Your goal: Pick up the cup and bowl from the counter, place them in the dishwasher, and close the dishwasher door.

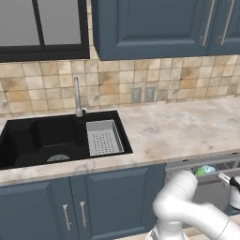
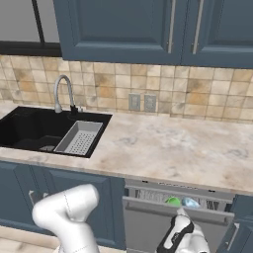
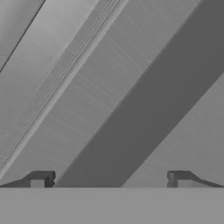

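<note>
Near the bottom of the right base view, the cup [image 2: 173, 201] and bowl [image 2: 189, 202] sit in the dishwasher [image 2: 148, 193], its door [image 2: 148, 222] nearly shut, the gripper [image 3: 109, 179] against it, jaws apart.

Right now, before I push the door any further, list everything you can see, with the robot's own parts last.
cup: one, bright green, in the dishwasher rack
bowl: one, pale blue-white, in the rack beside the cup
dishwasher: one, grey with wire racks, under the counter
dishwasher door: one, grey, partly raised, not yet shut
counter: one, beige marbled
sink: one, black, set in the counter
strainer tray: one, light grey, in the sink
faucet: one, metal, behind the sink
wall outlets: two, grey, on the tiled backsplash
cabinets: dark blue, above and below the counter
fingers: two, dark, spread apart, close to the grey door
</note>
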